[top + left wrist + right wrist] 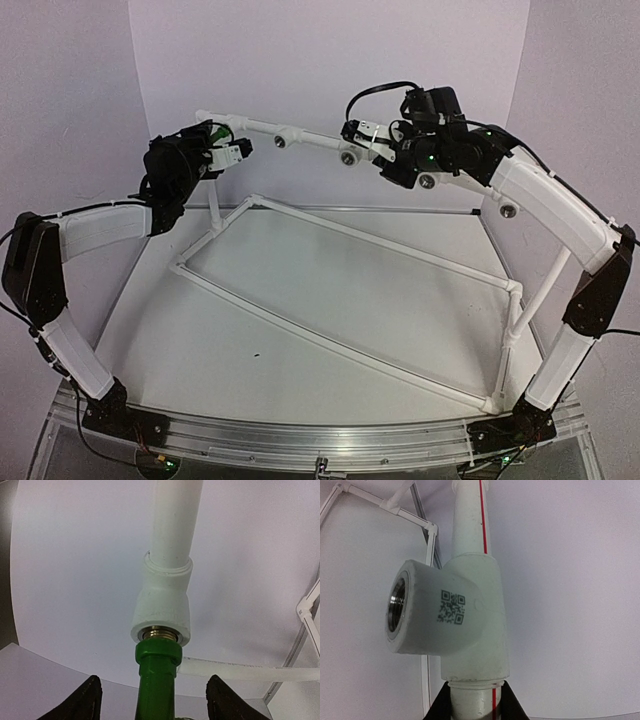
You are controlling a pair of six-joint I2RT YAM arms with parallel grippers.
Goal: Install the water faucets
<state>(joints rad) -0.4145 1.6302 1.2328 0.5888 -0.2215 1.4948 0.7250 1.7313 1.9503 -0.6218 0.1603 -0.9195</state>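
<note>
The faucet [157, 667], likely light, stiff and slick, stands untouched inside the spread left gripper [154, 687]; grasp its green body. The right gripper [476, 704] clamps the pipe [470, 520].

We see a white counter [200, 340], plain pale walls [330, 60] at 12, 9 and 3 o'clock, soft even light.

Your left arm [95, 228] rises from its base at the lower left of the top view, folds at the elbow by the far left edge, and reaches toward the upper centre. Your left end effector [238, 150] is spread, its dark fingers [82, 702] well apart at the bottom of the wrist view. Your right arm [550, 200] mirrors it from the lower right, reaching up and left. Your right end effector [355, 135] is clamped on the white pipe [469, 520], with its fingers [440, 707] pressed against either side.
</note>
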